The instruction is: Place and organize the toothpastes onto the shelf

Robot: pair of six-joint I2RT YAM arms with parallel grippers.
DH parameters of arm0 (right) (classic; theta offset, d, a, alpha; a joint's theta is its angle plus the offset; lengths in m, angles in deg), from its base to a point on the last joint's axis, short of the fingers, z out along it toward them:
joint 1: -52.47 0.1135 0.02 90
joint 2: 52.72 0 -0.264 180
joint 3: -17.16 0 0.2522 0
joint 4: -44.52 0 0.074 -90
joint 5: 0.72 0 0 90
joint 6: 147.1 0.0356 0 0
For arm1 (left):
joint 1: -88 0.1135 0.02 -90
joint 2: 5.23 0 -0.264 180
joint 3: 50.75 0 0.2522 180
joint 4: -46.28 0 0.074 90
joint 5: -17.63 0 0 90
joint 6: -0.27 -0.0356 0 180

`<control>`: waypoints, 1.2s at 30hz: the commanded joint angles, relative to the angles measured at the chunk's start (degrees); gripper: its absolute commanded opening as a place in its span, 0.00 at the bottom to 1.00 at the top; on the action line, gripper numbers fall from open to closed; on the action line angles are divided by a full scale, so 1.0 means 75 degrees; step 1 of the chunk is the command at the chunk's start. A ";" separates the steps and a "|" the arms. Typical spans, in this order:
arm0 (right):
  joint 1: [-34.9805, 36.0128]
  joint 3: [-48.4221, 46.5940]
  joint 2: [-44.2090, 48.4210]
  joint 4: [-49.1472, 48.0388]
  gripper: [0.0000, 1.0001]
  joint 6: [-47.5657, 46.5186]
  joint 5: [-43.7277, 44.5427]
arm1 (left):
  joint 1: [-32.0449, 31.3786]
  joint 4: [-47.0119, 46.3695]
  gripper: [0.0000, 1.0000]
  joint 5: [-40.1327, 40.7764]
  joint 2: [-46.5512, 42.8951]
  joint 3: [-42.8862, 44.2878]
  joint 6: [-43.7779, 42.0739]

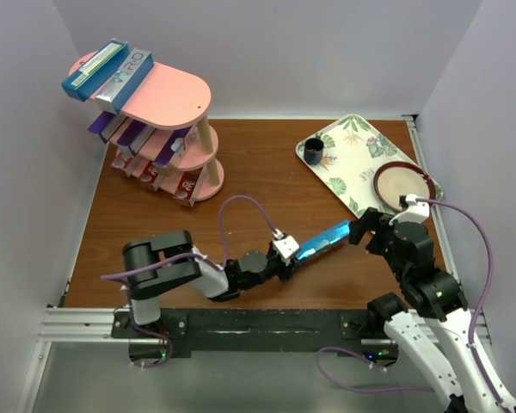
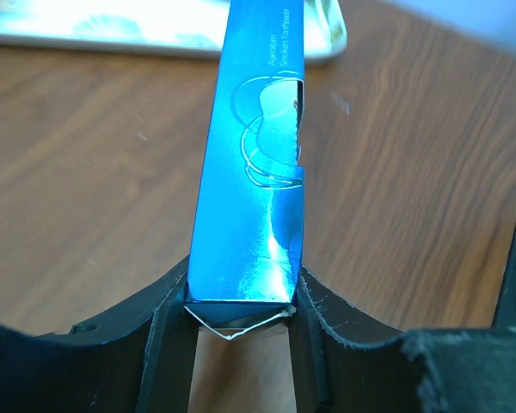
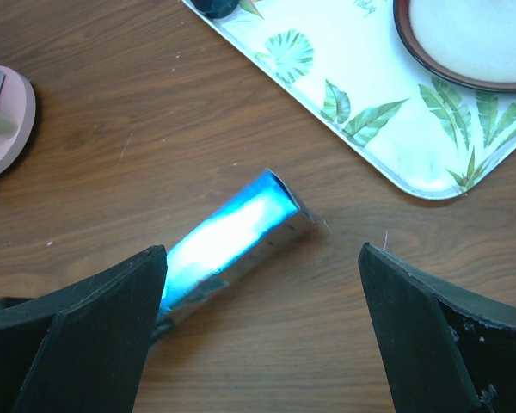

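Your left gripper [image 2: 241, 291] pinches one glossy blue toothpaste box [image 2: 256, 163], your right gripper [image 3: 262, 258] gapes wide, and perhaps nine more boxes [image 1: 123, 77] sit on one pink shelf [image 1: 170, 95].

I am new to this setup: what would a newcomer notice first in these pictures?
The glossy blue cardboard toothpaste carton shines mid-table, one end clamped in the left pincer while the right pincer stands open at its other end. At the far left, the pink three-tier shelf carries blue, silver, purple and red cartons.
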 commanded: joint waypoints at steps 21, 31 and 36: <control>-0.0029 0.0122 0.0154 -0.0347 0.98 -0.0075 -0.0038 | 0.3003 0.6776 0.10 -0.0752 -0.6574 0.2193 0.3047; -0.0029 0.0134 0.0236 -0.0382 0.98 -0.0087 -0.0132 | 0.5182 0.9582 0.07 -0.1977 -0.6459 0.4938 0.4079; -0.0029 0.0145 0.0330 -0.0393 0.98 -0.0087 -0.0144 | 0.6985 0.9550 0.07 -0.3972 -0.6188 0.5256 0.5447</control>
